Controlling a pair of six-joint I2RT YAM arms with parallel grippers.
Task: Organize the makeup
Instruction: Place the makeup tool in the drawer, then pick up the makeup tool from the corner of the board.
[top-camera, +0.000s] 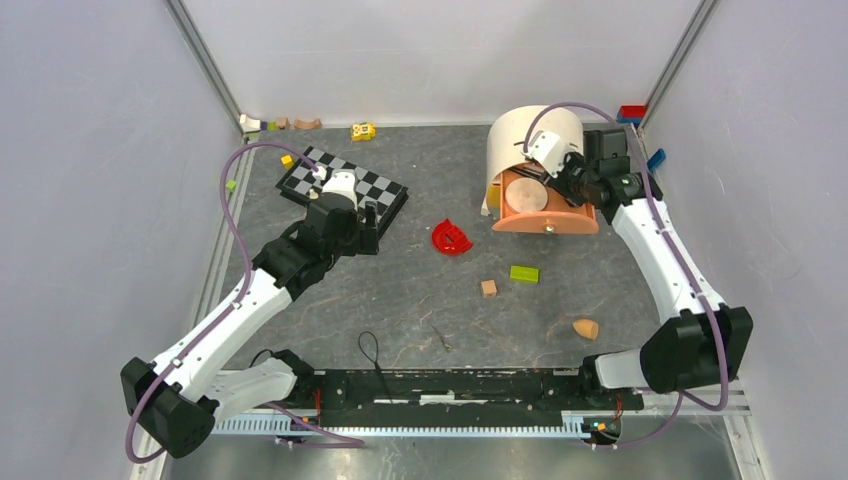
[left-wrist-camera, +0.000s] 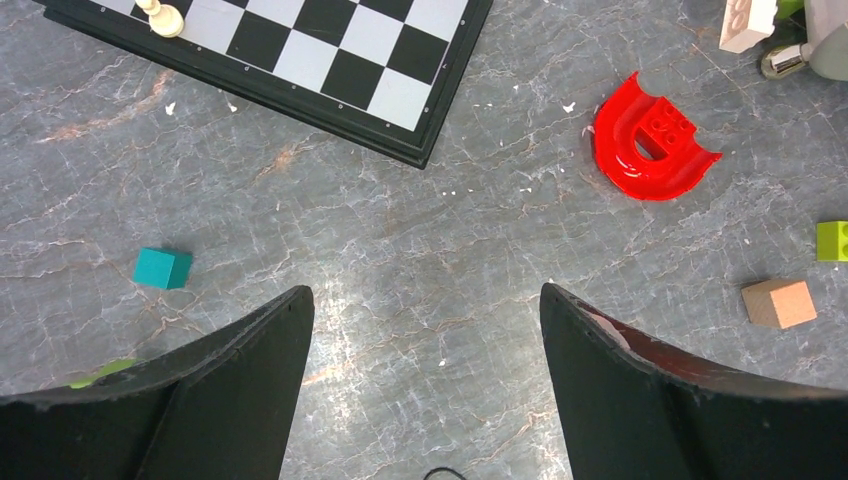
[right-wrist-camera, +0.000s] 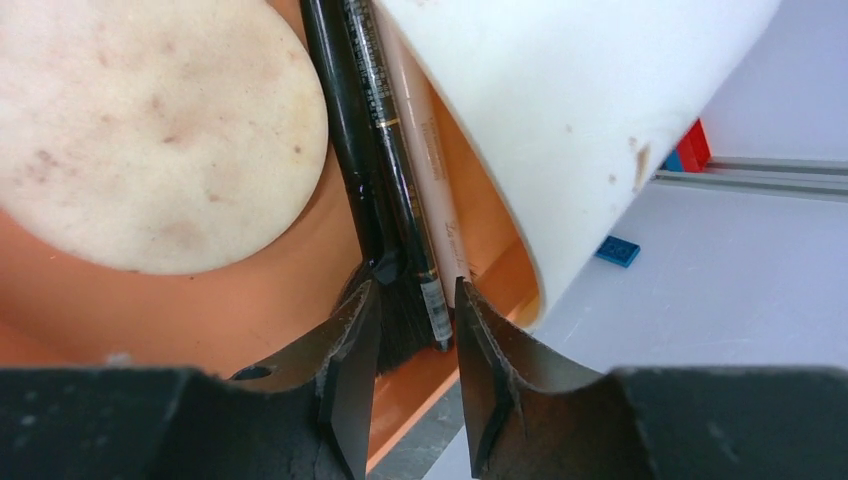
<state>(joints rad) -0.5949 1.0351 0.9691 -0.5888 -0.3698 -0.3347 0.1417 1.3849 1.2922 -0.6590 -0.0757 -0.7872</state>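
An orange case (top-camera: 545, 222) with a raised white lid (top-camera: 520, 135) stands at the back right. In the right wrist view it holds a round peach compact (right-wrist-camera: 150, 130), a black-handled brush (right-wrist-camera: 345, 150), a black-gold tube (right-wrist-camera: 392, 150) and a pink stick (right-wrist-camera: 432, 170) under the white lid (right-wrist-camera: 580, 110). My right gripper (right-wrist-camera: 412, 300) reaches into the case (right-wrist-camera: 200, 310), jaws slightly apart astride the brush bristles and the tube's end; it also shows in the top view (top-camera: 562, 185). An orange teardrop sponge (top-camera: 585, 328) lies on the table at the front right. My left gripper (left-wrist-camera: 425, 295) is wide open and empty above the bare table, near the chessboard (top-camera: 342, 185).
A red curved piece (top-camera: 452, 237) (left-wrist-camera: 650, 140), a green block (top-camera: 524, 273) and a wooden block (top-camera: 488, 288) lie mid-table. The left wrist view shows the chessboard's corner (left-wrist-camera: 300, 60) and a teal cube (left-wrist-camera: 162, 268). Small toys (top-camera: 362, 131) sit along the back wall.
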